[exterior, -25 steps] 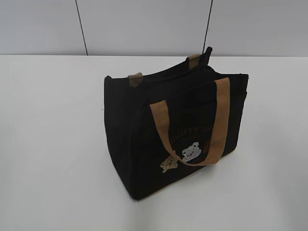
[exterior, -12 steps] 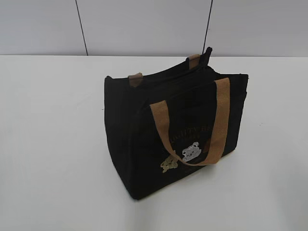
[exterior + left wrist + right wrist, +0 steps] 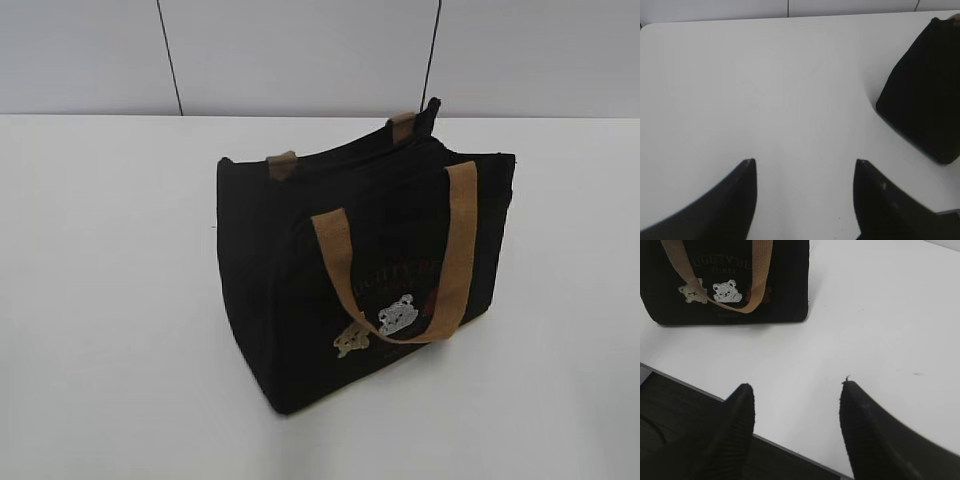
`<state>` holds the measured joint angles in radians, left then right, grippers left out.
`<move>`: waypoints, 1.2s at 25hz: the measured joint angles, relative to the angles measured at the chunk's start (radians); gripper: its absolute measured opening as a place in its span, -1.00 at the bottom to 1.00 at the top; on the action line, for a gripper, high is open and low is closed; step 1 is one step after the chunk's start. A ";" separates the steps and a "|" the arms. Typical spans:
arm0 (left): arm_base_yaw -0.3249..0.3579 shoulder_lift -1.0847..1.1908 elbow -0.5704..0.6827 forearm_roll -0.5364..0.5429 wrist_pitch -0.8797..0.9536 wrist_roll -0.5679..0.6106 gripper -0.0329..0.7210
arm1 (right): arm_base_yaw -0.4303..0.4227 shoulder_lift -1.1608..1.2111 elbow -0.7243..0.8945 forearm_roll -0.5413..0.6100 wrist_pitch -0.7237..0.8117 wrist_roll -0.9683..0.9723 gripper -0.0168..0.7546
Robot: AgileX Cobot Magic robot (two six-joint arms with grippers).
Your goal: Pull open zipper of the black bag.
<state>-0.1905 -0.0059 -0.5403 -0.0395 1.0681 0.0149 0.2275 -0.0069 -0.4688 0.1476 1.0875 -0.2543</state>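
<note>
**user1:** Nothing much has shifted since a second ago as far as the outside camera goes: the black bag (image 3: 365, 270) sits in the same spot on the white table (image 3: 110, 300), upright and turned a bit at an angle. No arm shows in that view.

**user2:** What about the pincers?

**user1:** Both spread wide with nothing between the tips. The left gripper (image 3: 805, 167) hangs over bare table, the bag off to its right and well apart from it. The right gripper (image 3: 796, 390) is near the table's front edge, and the bag's front face is ahead of it, also apart. Neither touches anything.

**user2:** Counts?

**user1:** One bag. Two tan handles: the front handle (image 3: 400, 275) droops down over the front face, the back handle (image 3: 283, 163) only pokes up as two short tabs. Three little bear patches (image 3: 725, 291) in the right wrist view, under pale lettering. One zipper (image 3: 345, 158) running along the top between the handles; it looks closed, but the pull tab is too small to pick out.
</note>
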 joint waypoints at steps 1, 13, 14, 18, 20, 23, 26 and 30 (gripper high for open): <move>0.000 0.000 0.000 -0.005 0.000 0.001 0.30 | 0.000 -0.001 0.000 0.002 0.002 0.000 0.13; 0.004 -0.003 0.000 -0.012 0.000 0.004 0.30 | -0.002 -0.001 0.001 0.008 0.003 -0.003 0.13; 0.008 -0.003 0.000 -0.012 0.000 0.004 0.30 | -0.005 -0.001 0.001 0.009 0.003 -0.003 0.13; 0.047 -0.003 0.000 -0.013 0.000 0.004 0.30 | -0.061 -0.001 0.001 0.010 0.003 -0.003 0.13; 0.073 -0.003 0.000 -0.013 0.000 0.004 0.30 | -0.100 -0.001 0.001 0.010 0.003 -0.003 0.13; 0.111 -0.003 0.000 -0.013 0.000 0.004 0.30 | -0.133 -0.001 0.001 0.010 0.003 -0.003 0.13; 0.151 -0.003 0.000 -0.014 0.000 0.004 0.30 | -0.137 -0.001 0.001 0.010 0.003 -0.003 0.13; 0.187 -0.003 0.000 -0.017 0.000 0.004 0.30 | -0.137 -0.001 0.001 0.010 0.003 -0.003 0.13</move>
<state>-0.0038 -0.0086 -0.5403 -0.0567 1.0681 0.0190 0.0909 -0.0077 -0.4679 0.1581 1.0904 -0.2577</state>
